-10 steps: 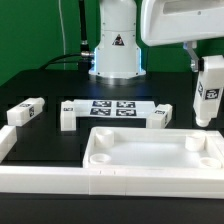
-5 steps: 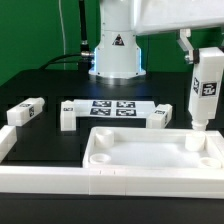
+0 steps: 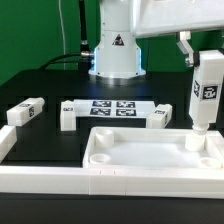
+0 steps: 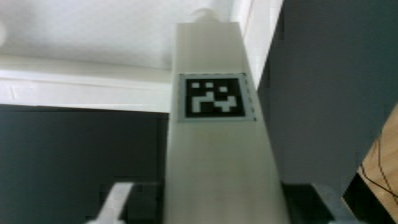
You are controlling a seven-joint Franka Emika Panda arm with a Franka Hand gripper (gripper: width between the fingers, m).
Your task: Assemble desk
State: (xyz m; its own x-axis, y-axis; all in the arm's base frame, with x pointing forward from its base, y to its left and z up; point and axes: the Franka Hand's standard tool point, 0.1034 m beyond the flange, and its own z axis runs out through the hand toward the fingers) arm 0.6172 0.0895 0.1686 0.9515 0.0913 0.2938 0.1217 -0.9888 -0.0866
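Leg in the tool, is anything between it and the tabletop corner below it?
Nothing visible. The leg, upright in the tool, hangs with its lower end close above the tabletop's far corner socket on the exterior view's right. That socket looks empty, and the nearest loose leg lies beyond the rim, clear of the gap.

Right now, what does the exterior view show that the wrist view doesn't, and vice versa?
Exterior view only: the far loose leg, two loose legs at the ends of the marker board, the border rail, the arm's base, and the whole tabletop with the held leg upright at its corner on the exterior view's right.
Wrist view only: a close look at the leg's tag.
Both: the held leg and part of the tabletop.
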